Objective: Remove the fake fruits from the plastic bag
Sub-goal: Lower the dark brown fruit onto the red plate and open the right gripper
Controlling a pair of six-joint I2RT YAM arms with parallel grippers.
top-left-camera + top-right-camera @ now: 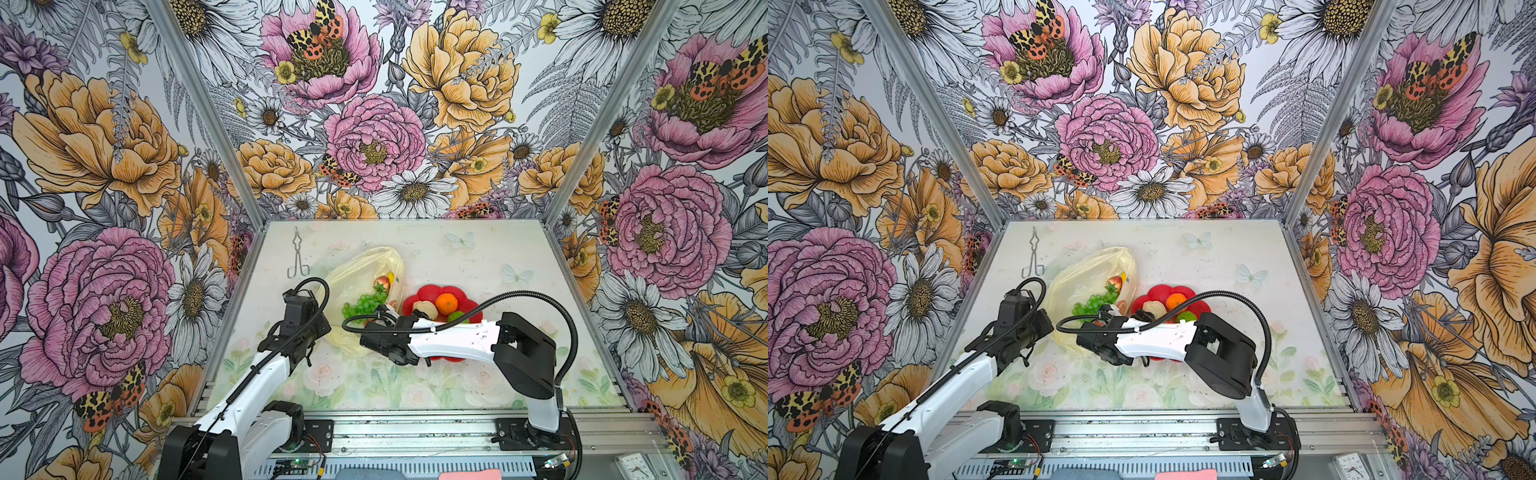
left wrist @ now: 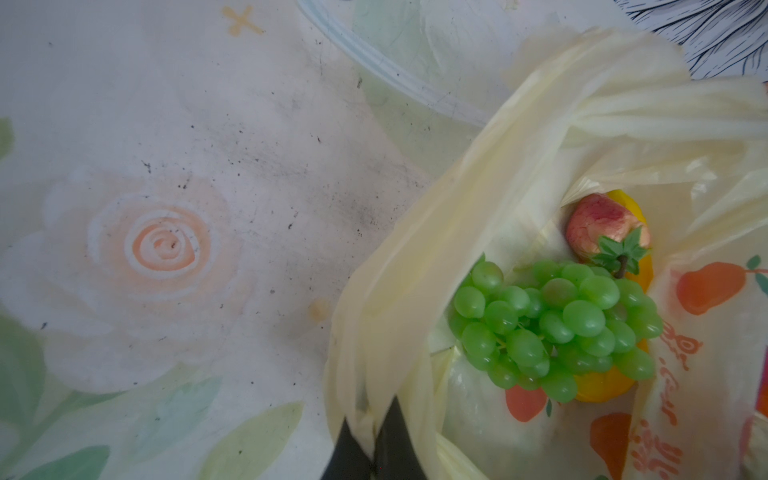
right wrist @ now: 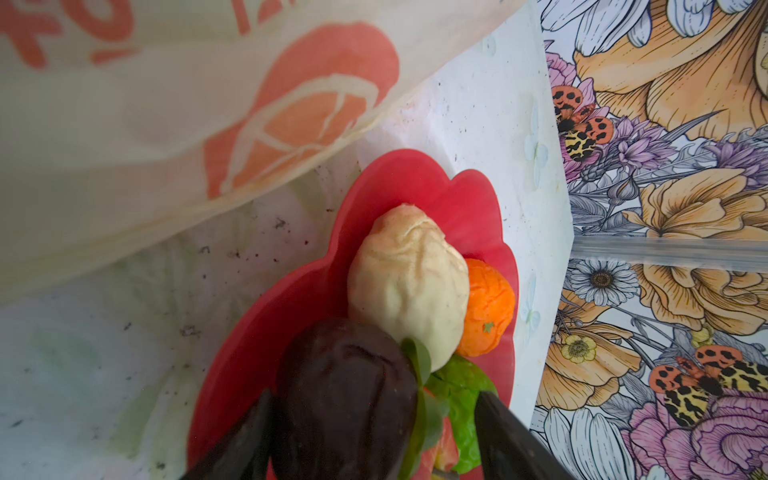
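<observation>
left gripper is clamped on the rim of the plastic bag. right gripper has its jaws open around the dark brown fruit on the red plate, mid-table. the green grape bunch lies in the bag mouth just left of that gripper, long axis roughly along the table's near edge.
</observation>
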